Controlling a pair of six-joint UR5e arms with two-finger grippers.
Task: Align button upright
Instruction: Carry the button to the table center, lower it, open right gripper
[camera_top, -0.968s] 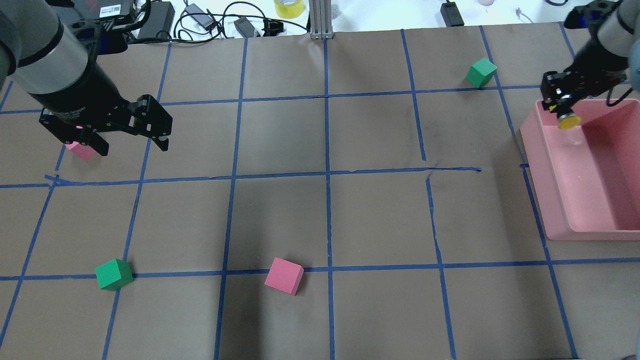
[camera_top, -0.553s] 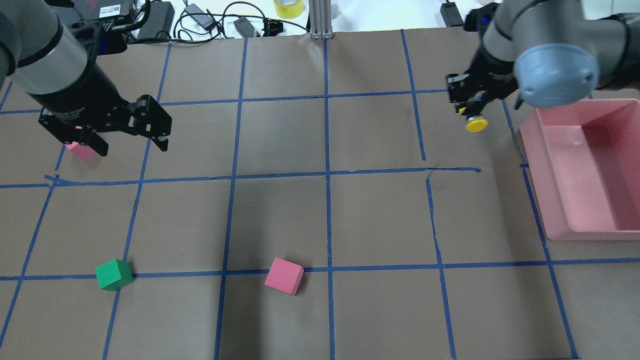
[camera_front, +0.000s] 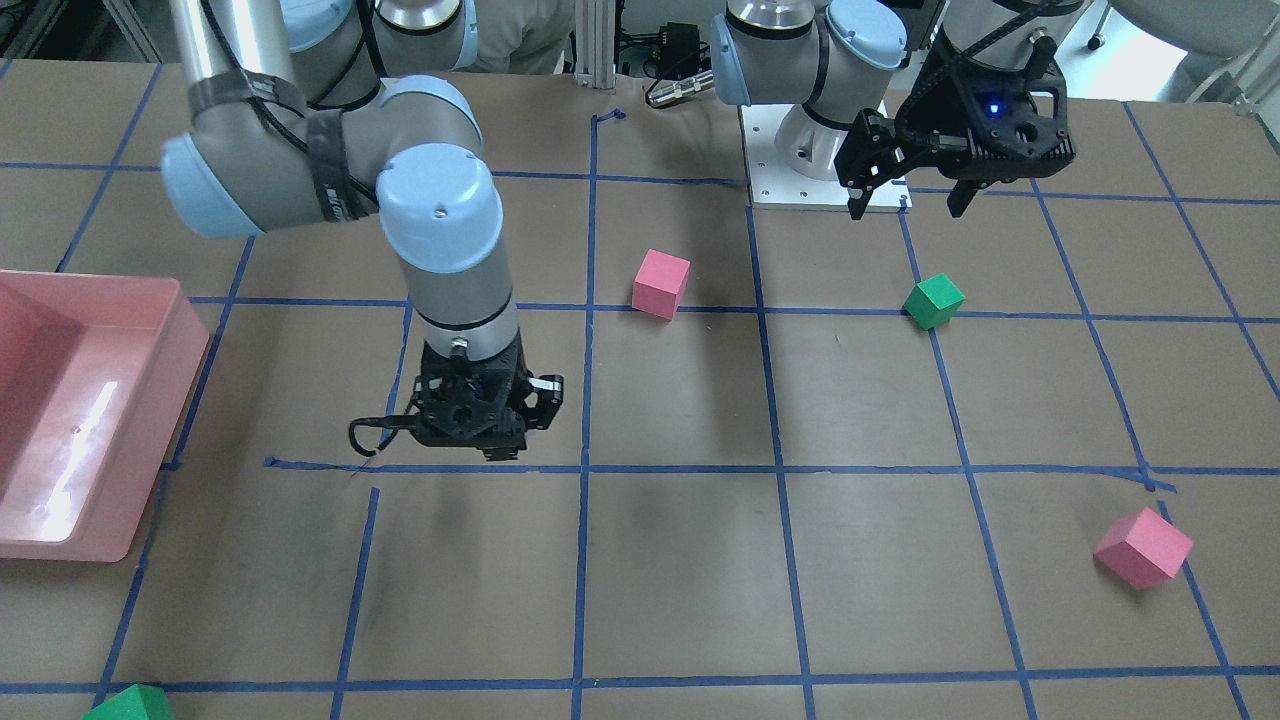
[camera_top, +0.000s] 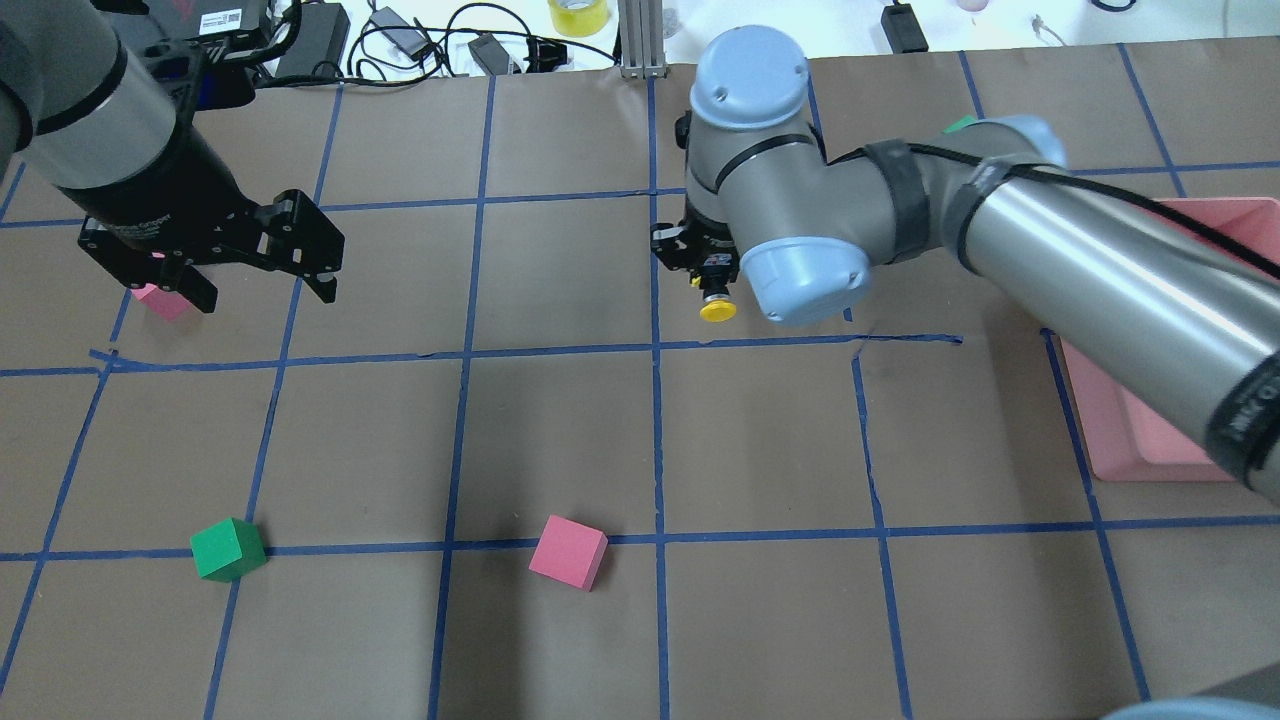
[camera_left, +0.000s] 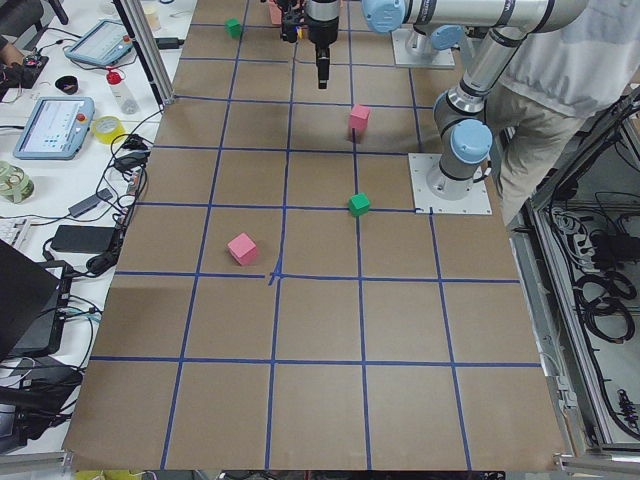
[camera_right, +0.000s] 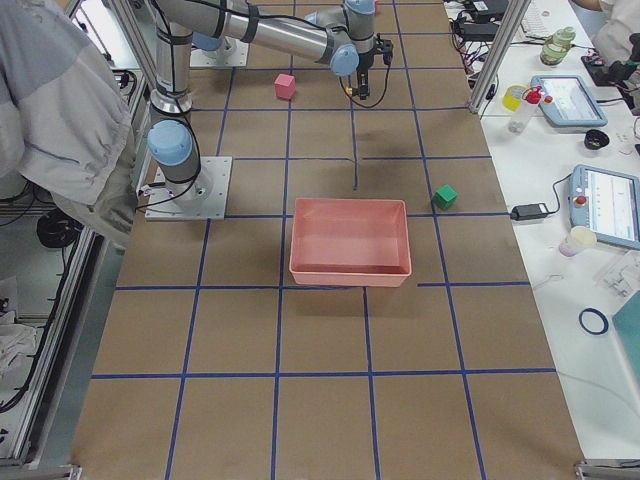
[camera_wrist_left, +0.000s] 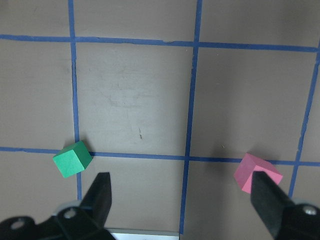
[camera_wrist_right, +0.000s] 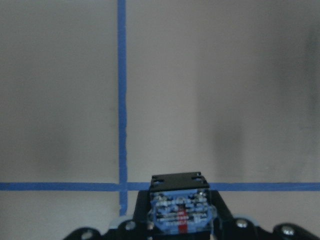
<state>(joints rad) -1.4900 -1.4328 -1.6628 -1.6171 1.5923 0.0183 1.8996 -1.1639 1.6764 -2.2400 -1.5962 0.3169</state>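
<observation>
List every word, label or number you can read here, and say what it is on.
Nothing is legible.
White sticker, top left of the overhead view: print and code too small to read.
Lettering on the left wrist: blurred.
Lettering on the right forearm: blurred.

Small push-button (camera_top: 716, 302): yellow round mushroom cap, black cylindrical body, contact block base. Clamped by block end in right gripper (camera_top: 707, 277), above table (camera_top: 560, 430) near centre. Cap end projects past fingertips, away from wrist.
</observation>
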